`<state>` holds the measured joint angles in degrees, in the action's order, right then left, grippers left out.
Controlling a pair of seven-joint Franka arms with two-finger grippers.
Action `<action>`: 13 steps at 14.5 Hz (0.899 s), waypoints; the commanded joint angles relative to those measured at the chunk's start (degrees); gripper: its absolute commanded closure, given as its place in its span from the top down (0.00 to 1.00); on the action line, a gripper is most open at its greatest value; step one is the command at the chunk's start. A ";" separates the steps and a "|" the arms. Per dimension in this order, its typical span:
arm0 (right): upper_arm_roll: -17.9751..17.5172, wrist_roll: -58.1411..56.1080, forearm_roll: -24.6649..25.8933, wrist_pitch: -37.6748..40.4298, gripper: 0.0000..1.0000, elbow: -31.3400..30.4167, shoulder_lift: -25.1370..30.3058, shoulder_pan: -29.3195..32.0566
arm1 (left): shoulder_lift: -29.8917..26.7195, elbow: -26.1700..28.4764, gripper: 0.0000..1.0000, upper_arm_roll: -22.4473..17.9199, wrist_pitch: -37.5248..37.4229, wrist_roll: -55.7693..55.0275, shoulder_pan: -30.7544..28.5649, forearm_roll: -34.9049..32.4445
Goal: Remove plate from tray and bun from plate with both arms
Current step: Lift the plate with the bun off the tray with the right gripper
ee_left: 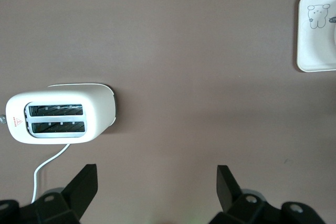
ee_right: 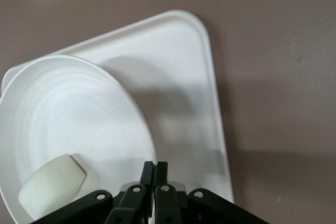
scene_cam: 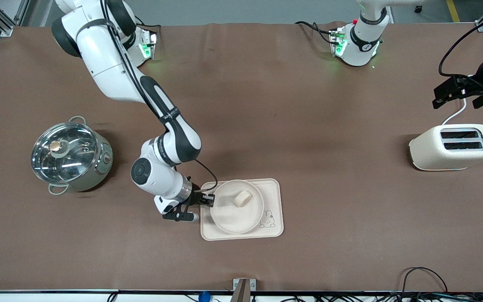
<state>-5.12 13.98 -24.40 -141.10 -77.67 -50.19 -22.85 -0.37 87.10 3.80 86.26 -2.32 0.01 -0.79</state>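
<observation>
The round cream plate [scene_cam: 233, 218] is held just above the rectangular rabbit tray [scene_cam: 273, 197], over the tray's end toward the right arm. The small pale bun [scene_cam: 242, 198] lies in the plate. My right gripper [scene_cam: 208, 200] is shut on the plate's rim at the side toward the right arm's end of the table. In the right wrist view the fingers [ee_right: 155, 165] pinch the rim of the plate [ee_right: 68, 108], with the bun [ee_right: 50, 184] beside them and the tray [ee_right: 178, 77] underneath. My left gripper [scene_cam: 445, 95] is open and empty, up over the table beside the toaster [scene_cam: 453, 147], and waits; its jaws [ee_left: 157, 182] stand wide apart.
A steel pot with a glass lid [scene_cam: 71, 155] stands toward the right arm's end of the table. The cream two-slot toaster [ee_left: 60, 116] with its white cord stands toward the left arm's end. A corner of the tray [ee_left: 315, 35] shows in the left wrist view.
</observation>
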 commanded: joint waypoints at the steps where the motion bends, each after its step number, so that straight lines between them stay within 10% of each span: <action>1: -1.03 -2.64 -1.70 -0.05 0.00 -16.33 13.33 0.26 | 0.11 -0.70 1.00 0.16 -1.18 1.09 0.17 -0.97; 6: -1.21 -3.35 -1.79 -0.23 0.00 -35.77 26.01 -2.02 | 0.28 -0.62 1.00 0.51 -1.27 0.82 0.43 -0.97; 13: -1.12 -0.53 -2.84 -9.18 0.00 -39.75 23.92 -7.65 | 3.09 0.35 1.00 1.21 -1.36 -0.23 2.89 -0.26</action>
<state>-6.50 13.93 -25.82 -147.98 -115.97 -26.59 -30.51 1.38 87.88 4.45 85.26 -2.32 2.17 -0.78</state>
